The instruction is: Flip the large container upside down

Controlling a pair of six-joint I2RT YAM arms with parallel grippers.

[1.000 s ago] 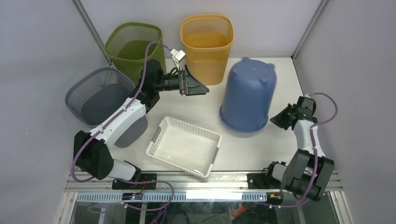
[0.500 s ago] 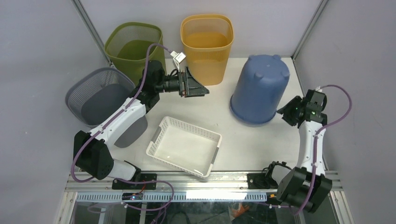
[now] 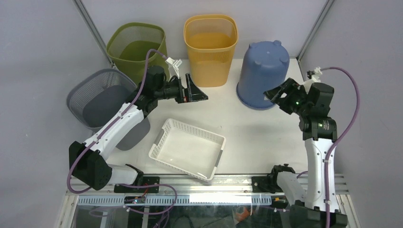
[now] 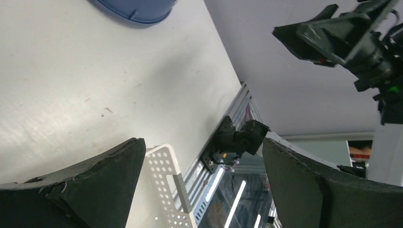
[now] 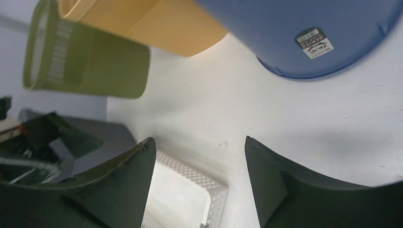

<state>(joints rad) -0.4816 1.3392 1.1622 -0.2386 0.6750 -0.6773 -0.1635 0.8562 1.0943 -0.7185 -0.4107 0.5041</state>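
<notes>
The large container, a blue plastic bin (image 3: 263, 71), stands bottom up at the back right of the table, rim on the surface. In the right wrist view its wall with a sticker (image 5: 304, 33) fills the top right. My right gripper (image 3: 277, 99) hovers just in front of the bin, right of its rim, open and empty; its own view (image 5: 199, 147) shows nothing between the fingers. My left gripper (image 3: 198, 92) hangs open over the table's middle, well left of the bin, holding nothing (image 4: 204, 156). Only the bin's rim (image 4: 133, 9) shows in the left wrist view.
A yellow bin (image 3: 210, 47) and a green mesh bin (image 3: 138, 47) stand at the back. A grey mesh bin (image 3: 102, 102) stands upright at the left. A white perforated basket (image 3: 187, 149) sits near the front edge, between the arms.
The blue bin went from tilted to standing bottom up, farther back. My right gripper let go, opened, rose and moved up close to it. The left arm drew back slightly.
</notes>
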